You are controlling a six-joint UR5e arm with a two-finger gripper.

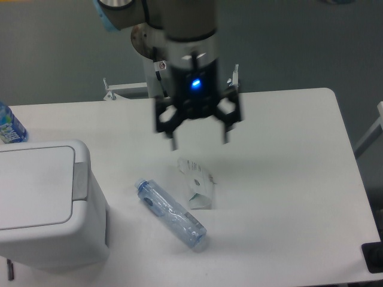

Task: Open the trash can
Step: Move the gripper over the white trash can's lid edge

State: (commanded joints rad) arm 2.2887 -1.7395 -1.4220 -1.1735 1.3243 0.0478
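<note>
Your gripper [199,142] hangs above the table [287,179], a little above the middle of the view, its two fingers [173,141] spread wide with nothing between them and a blue light glowing on its body. The trash can [45,206] sits at about eight o'clock from it, well apart, at the table's left edge; its flat lid is down and the grey strip faces right. Just below the gripper, at six o'clock, lies a small crumpled carton [197,182]. A clear plastic bottle [171,213] lies on its side just beside the carton, at seven o'clock. Another bottle [9,124] shows at the far left edge.
</note>
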